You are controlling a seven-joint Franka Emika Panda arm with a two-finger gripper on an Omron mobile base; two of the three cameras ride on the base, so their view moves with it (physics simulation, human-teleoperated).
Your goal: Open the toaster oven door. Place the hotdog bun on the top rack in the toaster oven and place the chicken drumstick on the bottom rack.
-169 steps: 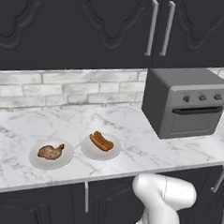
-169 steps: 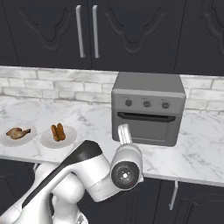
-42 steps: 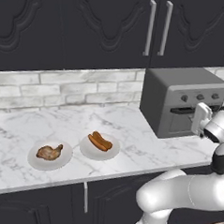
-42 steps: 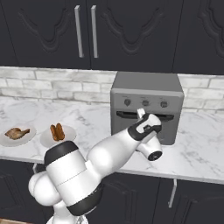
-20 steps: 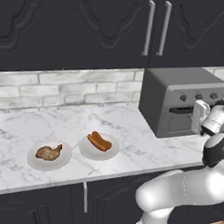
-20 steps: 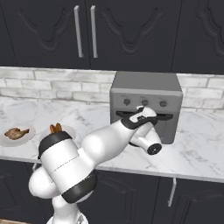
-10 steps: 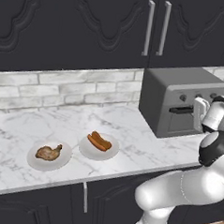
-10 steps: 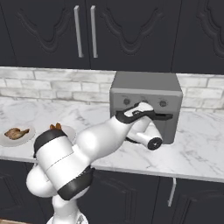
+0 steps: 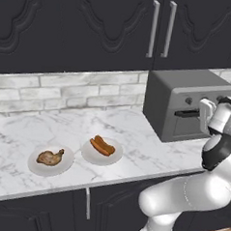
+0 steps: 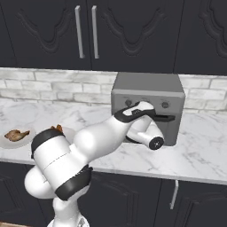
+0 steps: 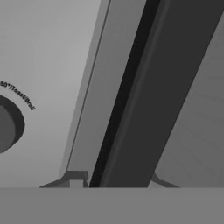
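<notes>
Left base view, right edge: white two-finger gripper [image 9: 204, 114] at the boxy grey metal toaster oven [image 9: 186, 103].

Right base view, centre: arm hides the door.

Hand view: dark bar handle [image 11: 157, 96] between fingers, apparently pinched; shallow hold might slip.

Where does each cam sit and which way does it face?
Left base view: behind the arm on its left, looking forward and down over the counter; arm rises at lower right to the oven.
Right base view: behind on the right; arm rises from lower left, hand at the door handle.
Hand view: on the hand, right up against the handle, a knob at left, the gripper closed around the bar.
Both base views share oven, drumstick and bun on their plates.
</notes>
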